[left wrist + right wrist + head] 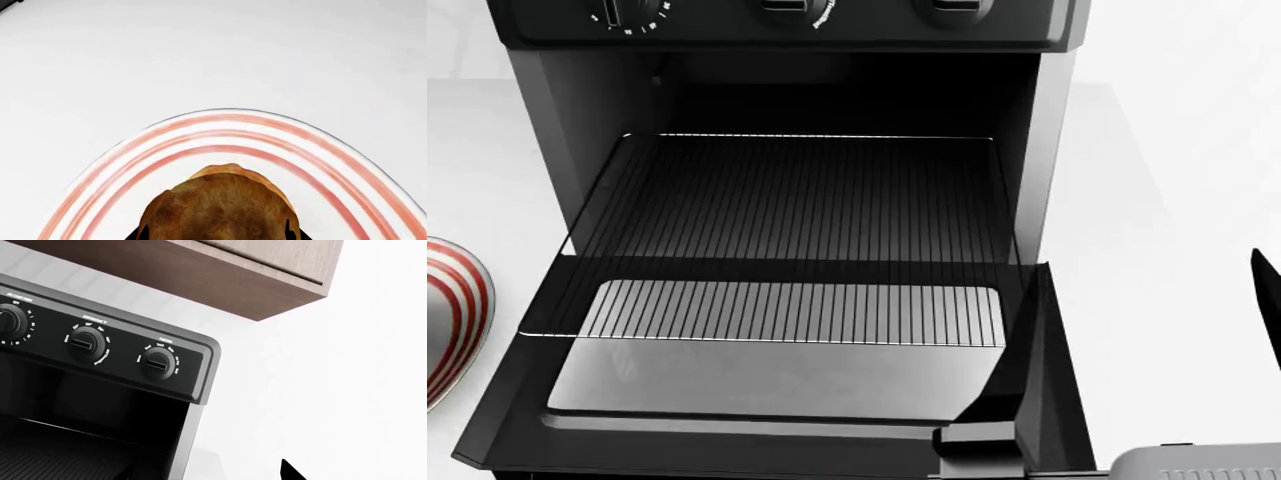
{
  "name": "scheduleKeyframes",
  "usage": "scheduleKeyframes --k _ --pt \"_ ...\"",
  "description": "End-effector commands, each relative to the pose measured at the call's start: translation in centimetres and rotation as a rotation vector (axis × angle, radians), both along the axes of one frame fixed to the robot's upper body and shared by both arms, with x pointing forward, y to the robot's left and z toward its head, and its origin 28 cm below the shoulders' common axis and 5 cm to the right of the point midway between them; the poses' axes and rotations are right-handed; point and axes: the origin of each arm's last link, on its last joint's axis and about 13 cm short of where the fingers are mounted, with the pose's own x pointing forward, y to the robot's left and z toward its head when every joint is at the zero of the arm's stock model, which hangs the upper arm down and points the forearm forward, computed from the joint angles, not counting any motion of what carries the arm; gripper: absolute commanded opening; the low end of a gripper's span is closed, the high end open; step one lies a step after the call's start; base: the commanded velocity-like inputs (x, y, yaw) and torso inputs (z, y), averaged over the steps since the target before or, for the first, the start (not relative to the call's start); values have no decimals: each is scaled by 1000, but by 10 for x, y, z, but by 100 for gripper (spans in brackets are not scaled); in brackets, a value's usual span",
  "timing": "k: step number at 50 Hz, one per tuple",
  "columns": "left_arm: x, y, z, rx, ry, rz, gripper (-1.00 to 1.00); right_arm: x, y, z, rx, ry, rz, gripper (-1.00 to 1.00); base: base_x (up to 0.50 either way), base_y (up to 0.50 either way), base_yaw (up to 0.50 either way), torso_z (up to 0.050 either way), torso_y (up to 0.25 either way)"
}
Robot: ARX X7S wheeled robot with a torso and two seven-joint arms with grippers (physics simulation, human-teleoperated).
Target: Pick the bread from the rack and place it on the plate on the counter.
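Observation:
In the left wrist view my left gripper is shut on the golden-brown bread, with a dark fingertip on either side of it. The bread is over the inside of the white plate with red rim stripes, which lies on the white counter. I cannot tell whether the bread touches the plate. In the head view the wire rack in the open oven is bare, and the plate's edge shows at far left. My right gripper is at the far right edge, with one black fingertip showing, far off centre.
The dark oven stands open with its door folded down towards me. Its control knobs run along the top. A brown wooden wall cabinet hangs above. A grey robot part sits at the lower right.

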Motion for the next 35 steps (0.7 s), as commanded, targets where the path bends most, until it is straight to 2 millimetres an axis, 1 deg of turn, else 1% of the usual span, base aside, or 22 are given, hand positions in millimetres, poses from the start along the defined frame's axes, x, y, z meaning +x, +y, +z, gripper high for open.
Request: scheduleKeyframes --k 1,3,4,7,13,18,21,24,27,35 --pt "9 4 -8 -47 -8 -3 -100 2 3 3 6 -44 38 100 0 0 0 0 0" --pt "12 6 -9 -38 -9 3 -100 2 3 3 5 -44 37 100 0 0 0 0 0" --pt "13 7 -9 -32 -13 10 100 2 3 3 5 -44 37 100 0 0 0 0 0" --pt "12 8 -6 -30 -22 9 100 1 3 3 5 -44 38 100 0 0 0 0 0" --pt "2 6 10 -7 -76 -7 100 1 3 3 3 -44 42 100 0 0 0 0 0" --pt "1 5 21 22 -119 -30 100 1 4 3 2 -43 43 100 0 0 0 0 0" --pt "0 4 24 22 -133 -43 100 1 4 4 1 -44 44 100 0 0 0 0 0" --pt "-11 -3 36 35 -176 -74 100 1 4 4 1 -44 43 100 0 0 0 0 0" --pt "-13 -4 40 50 -188 -85 100 2 4 5 1 -46 46 100 0 0 0 0 0" --pt "-13 -4 38 48 -208 -115 100 2 3 5 -2 -48 46 100 0 0 0 0 0"
